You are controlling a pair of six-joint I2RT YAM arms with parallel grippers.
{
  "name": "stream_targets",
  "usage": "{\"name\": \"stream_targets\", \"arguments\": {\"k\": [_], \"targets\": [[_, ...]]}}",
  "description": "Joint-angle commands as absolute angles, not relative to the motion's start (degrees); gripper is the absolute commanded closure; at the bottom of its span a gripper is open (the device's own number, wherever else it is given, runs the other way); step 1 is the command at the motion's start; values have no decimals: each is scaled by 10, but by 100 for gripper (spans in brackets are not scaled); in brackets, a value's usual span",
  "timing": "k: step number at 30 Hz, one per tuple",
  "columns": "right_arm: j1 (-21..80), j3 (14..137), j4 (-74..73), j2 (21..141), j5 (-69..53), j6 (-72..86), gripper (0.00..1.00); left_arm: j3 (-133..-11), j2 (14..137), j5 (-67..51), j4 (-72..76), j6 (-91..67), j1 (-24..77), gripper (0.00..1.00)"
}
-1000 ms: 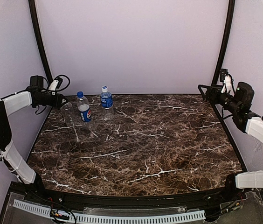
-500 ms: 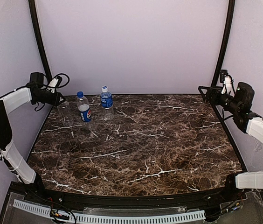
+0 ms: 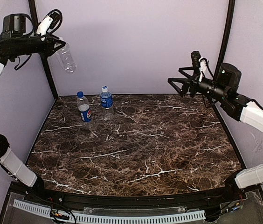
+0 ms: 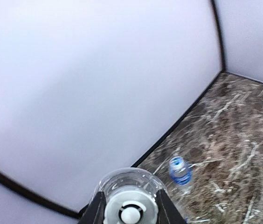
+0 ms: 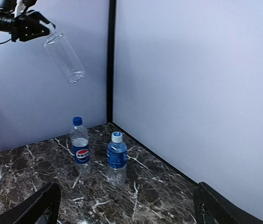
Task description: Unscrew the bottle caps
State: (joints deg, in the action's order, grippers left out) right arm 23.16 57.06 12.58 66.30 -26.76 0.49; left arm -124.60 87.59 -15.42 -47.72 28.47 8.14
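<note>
L gripper (image 3: 57, 45) is raised high at far left, jaws clamped on the neck end of the clear bottle (image 3: 66, 59), which hangs tilted in air w/ white cap (image 4: 130, 215) on. R gripper (image 3: 176, 83) hovers above the table (image 3: 169, 149), far right, jaws wide apart, empty. Pepsi bottle (image 3: 84, 109) & water bottle (image 3: 106, 100) stand capped near the far-left corner.
</note>
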Motion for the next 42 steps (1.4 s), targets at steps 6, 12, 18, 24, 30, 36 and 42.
{"name": "stream_targets", "arguments": {"k": [6, 12, 18, 24, 30, 36, 42], "targets": [[454, 762, 76, 839, -250, -124, 1, -1407, 945, -204, -736, 350, 329, 99], [491, 795, 129, 903, -308, -109, 1, -1419, 973, -252, -753, 333, 380, 99], [520, 821, 158, 962, -334, -115, 1, -1424, 985, -325, -743, 301, 381, 99], [520, 837, 178, 1015, -329, -101, 2, -1428, 995, -356, -740, 286, 381, 99], [520, 830, 194, 1025, -341, -91, 26, -1432, 995, -348, -741, 285, 381, 99], [516, 797, 242, 1008, -335, -72, 41, -1432, 995, -335, -733, 281, 381, 81], [515, 774, 285, 994, -314, -39, 45, -1409, 982, -288, -693, 266, 380, 2]]}}
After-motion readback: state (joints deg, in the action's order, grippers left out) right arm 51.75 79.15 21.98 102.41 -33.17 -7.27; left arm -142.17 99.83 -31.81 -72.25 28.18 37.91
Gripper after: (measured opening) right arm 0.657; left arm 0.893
